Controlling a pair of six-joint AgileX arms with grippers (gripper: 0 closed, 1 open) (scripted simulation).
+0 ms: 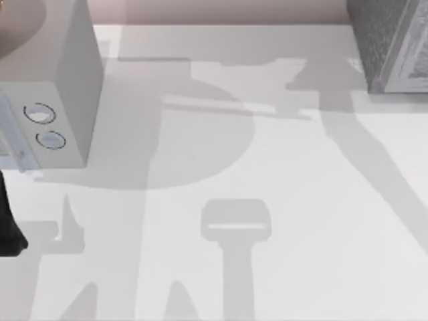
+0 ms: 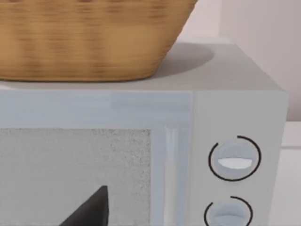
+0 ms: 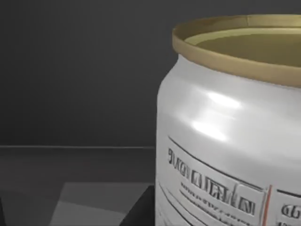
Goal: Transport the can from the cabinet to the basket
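Observation:
The can (image 3: 225, 132), white-sided with a dull gold rim and printed label, stands upright very close in the right wrist view, inside the dark cabinet (image 3: 70, 70). A dark part of my right gripper (image 3: 138, 212) shows beside the can's base. In the top view the cabinet (image 1: 391, 47) is the grey textured block at the far right. The woven basket (image 2: 94, 42) sits on top of the grey box with two dials (image 2: 235, 160), and its edge shows at the top view's far left (image 1: 20, 30). My left arm (image 1: 7, 227) is at the left edge, in front of that box.
The grey box with two dials (image 1: 60, 87) stands at the table's far left. A dark part of my left gripper (image 2: 89, 209) shows against the box's door window. The white table (image 1: 267, 167) between box and cabinet carries only shadows.

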